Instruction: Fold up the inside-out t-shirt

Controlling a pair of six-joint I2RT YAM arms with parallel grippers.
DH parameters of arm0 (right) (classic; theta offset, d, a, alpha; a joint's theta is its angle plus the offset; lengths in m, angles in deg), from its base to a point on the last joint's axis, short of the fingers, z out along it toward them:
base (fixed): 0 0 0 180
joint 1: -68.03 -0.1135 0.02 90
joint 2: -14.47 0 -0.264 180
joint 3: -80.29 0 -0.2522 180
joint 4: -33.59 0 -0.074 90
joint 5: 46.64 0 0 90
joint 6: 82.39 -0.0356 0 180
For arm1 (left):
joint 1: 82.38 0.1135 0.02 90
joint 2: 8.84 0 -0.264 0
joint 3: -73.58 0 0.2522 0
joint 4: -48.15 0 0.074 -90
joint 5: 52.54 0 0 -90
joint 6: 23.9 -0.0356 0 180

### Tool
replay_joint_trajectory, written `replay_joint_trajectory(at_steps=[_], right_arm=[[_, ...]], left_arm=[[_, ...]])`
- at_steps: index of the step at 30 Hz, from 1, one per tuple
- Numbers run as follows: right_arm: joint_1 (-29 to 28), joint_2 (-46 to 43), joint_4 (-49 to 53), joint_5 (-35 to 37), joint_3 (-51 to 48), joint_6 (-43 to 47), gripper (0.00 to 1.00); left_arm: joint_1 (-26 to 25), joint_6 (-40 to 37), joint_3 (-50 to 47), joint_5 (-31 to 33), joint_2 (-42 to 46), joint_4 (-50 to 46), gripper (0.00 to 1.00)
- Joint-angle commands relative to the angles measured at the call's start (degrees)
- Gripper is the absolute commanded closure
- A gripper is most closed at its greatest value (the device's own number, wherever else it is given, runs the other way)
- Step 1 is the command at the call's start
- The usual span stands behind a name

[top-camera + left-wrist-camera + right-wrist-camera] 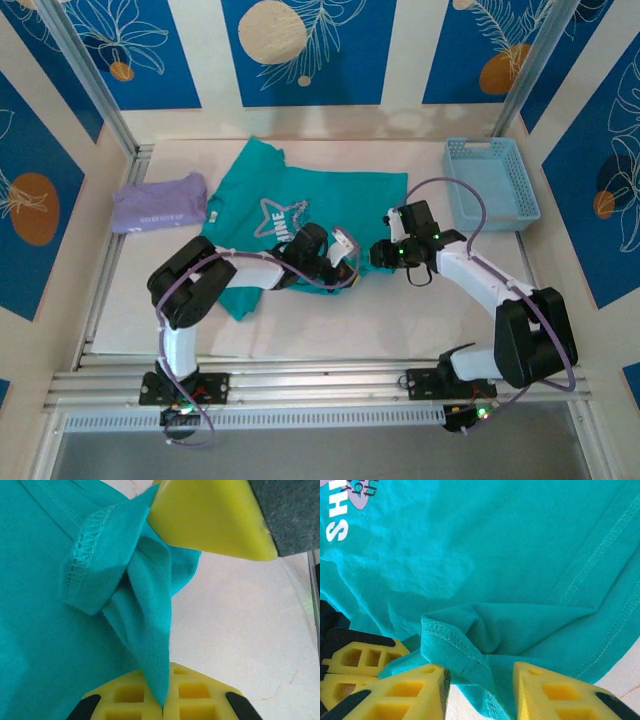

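The inside-out t-shirt (330, 195) lies spread mid-frame on the desk (300, 325), its lower hem bunched. My left gripper (162, 702) pinches that hem, and my right gripper (481, 675) stands spread astride the fold beside it. I judge I'm taking hold for a fold; next the right must close on the seam.
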Motion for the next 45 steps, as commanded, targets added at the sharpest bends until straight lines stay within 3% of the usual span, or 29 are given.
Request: replay_joint_trajectory(at_steps=[1,19,29,32,45], right_arm=[[-0.24,1.00,0.31,-1.99,2.08,2.55,0.60],[0.98,4.13,-2.02,-5.02,3.68,6.21,0.55],[2.44,2.72,-1.90,-7.50,3.13,5.04,0.91],[4.13,1.20,-0.35,-8.94,2.61,2.51,0.97],[18.43,-13.40,-5.22,-38.32,-12.63,-17.45,1.00]], left_arm=[[-0.48,-0.75,1.34,-2.24,-1.19,0.39,1.00],[-0.65,-0.47,1.24,-2.69,-1.58,0.70,1.00],[-0.58,-0.64,1.18,-2.62,-1.65,0.53,1.00],[-0.57,-0.58,1.21,-2.44,-1.67,0.47,1.00],[-0.96,-4.57,2.83,0.87,-1.52,-4.24,1.00]])
